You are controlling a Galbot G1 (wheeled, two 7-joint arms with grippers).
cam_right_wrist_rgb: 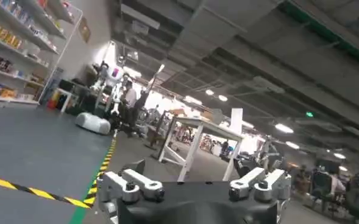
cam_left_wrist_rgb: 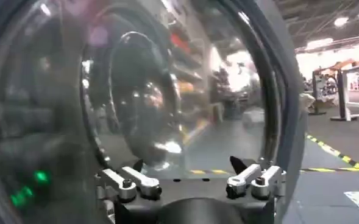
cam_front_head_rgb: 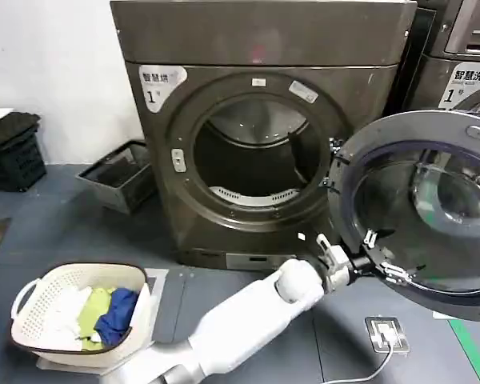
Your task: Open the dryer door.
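Note:
The dryer door (cam_front_head_rgb: 432,216), a chrome-ringed porthole with dark glass, stands swung wide open to the right of the dark bronze-grey dryer (cam_front_head_rgb: 264,32). The drum opening (cam_front_head_rgb: 256,160) is uncovered. My left arm reaches across the floor to the door's lower inner rim, where the left gripper (cam_front_head_rgb: 382,268) sits open against it. In the left wrist view the door glass (cam_left_wrist_rgb: 167,91) is close in front of the open left gripper (cam_left_wrist_rgb: 188,164), with nothing between the fingers. The right gripper (cam_right_wrist_rgb: 188,167) is open and faces out into the room, away from the dryer.
A white laundry basket (cam_front_head_rgb: 88,270) with clothes sits on the floor at the front left. A dark tray (cam_front_head_rgb: 120,172) and a black crate (cam_front_head_rgb: 12,152) lie left of the dryer. Another machine (cam_front_head_rgb: 464,48) stands behind the door. A floor socket with a cable (cam_front_head_rgb: 386,332) lies below it.

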